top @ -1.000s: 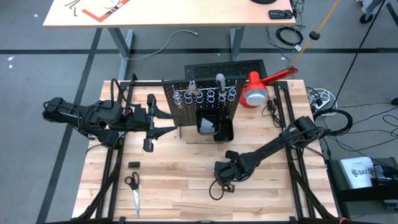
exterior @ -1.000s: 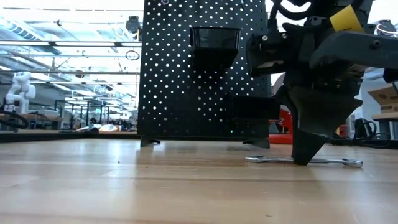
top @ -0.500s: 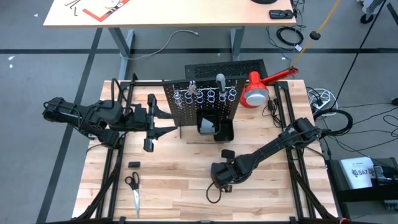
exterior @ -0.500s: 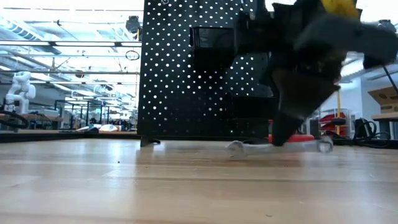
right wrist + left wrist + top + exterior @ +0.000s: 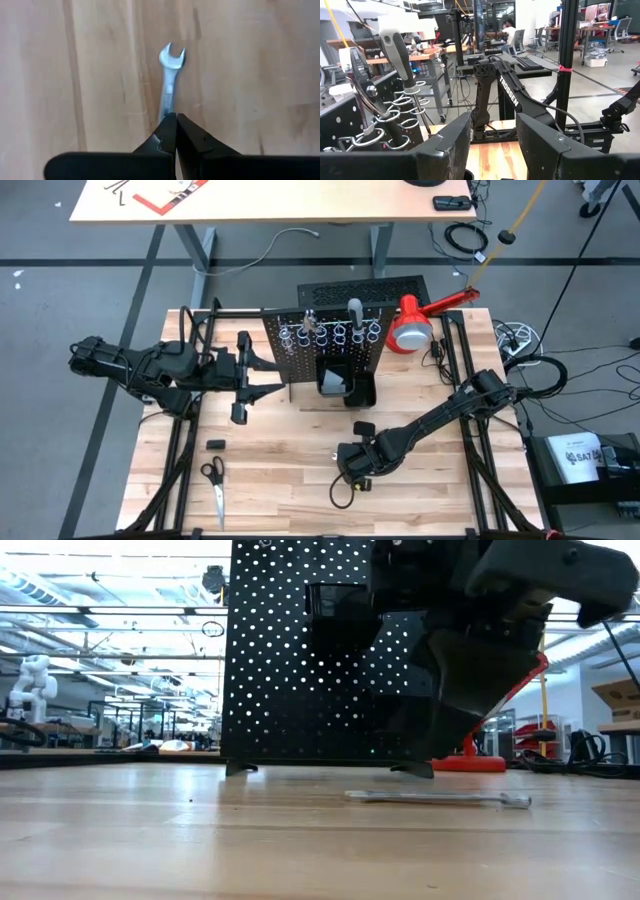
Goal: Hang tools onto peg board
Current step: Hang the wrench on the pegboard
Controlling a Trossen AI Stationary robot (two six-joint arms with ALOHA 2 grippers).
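The thin silver open-ended wrench (image 5: 169, 82) was seen lying flat on the pale wooden table (image 5: 290, 480), well in front of the upright black perforated peg board (image 5: 325, 340), with the right gripper (image 5: 176, 131) pressed shut just above it, nothing between its fingers. A pick could be missed, it was judged, because so flat a tool offers little edge to closed fingertips and might be pushed aside. The left gripper (image 5: 492, 145) was held open and empty beside the peg board.
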